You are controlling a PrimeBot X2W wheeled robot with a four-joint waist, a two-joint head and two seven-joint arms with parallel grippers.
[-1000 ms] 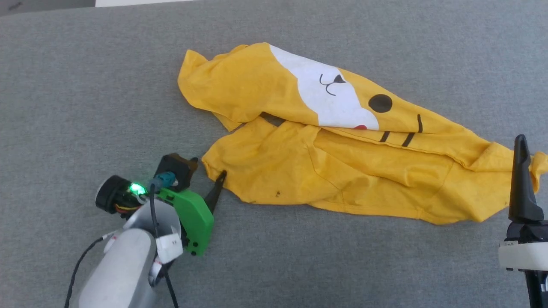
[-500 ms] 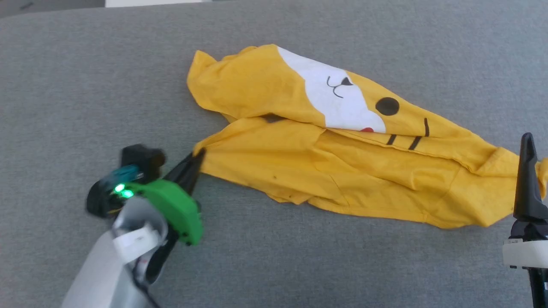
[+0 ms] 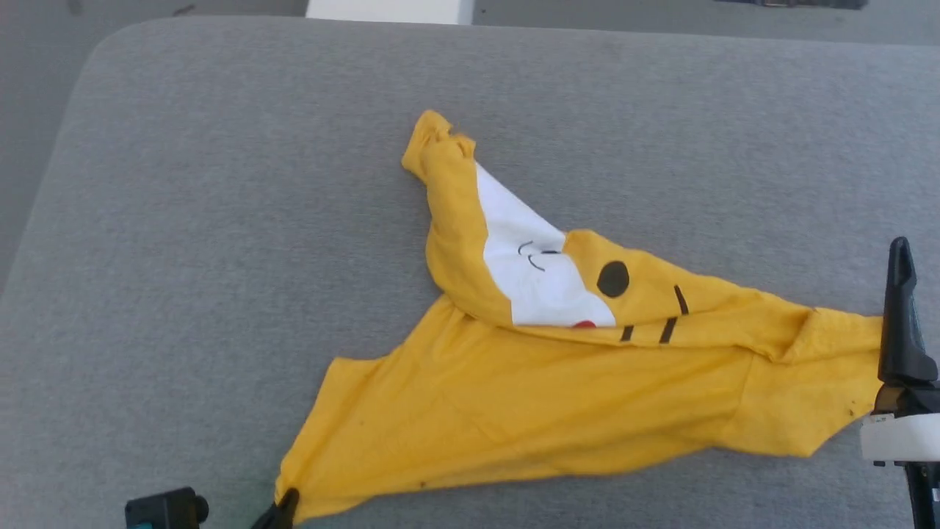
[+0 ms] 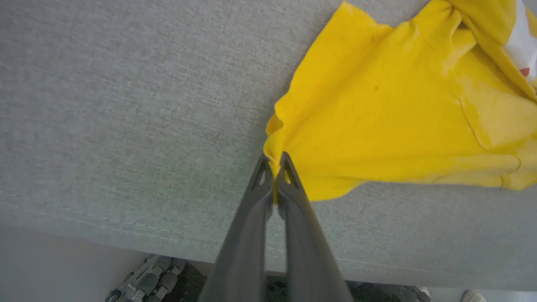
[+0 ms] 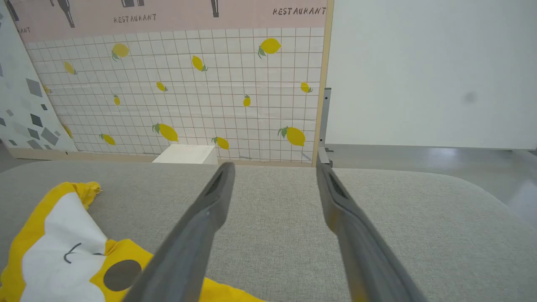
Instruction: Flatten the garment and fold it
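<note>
The mustard-yellow T-shirt (image 3: 558, 382) lies crumpled on the grey cushioned surface (image 3: 220, 220), its white face print with a black dot and stripes folded over on top. My left gripper (image 4: 275, 161) is shut on the shirt's (image 4: 398, 121) corner, pinching a yellow fold between its dark fingers; in the head view its tip (image 3: 283, 507) sits at the bottom edge. My right gripper (image 5: 275, 167) is open above the surface with nothing between its fingers, the shirt's print (image 5: 67, 247) to its lower left. In the head view, one of its fingers (image 3: 899, 316) stands beside the shirt's right end.
The cushion's front edge runs close behind my left gripper, with floor and a robot base (image 4: 147, 277) below it. Beyond the far edge stand a white box (image 5: 186, 154) and a lemon-patterned wall panel (image 5: 188, 84).
My left gripper closed on the shirt's left corner and dragged it toward the near edge, stretching the cloth out. The head camera shifted, so the whole scene sits lower. The right gripper moved a little.
</note>
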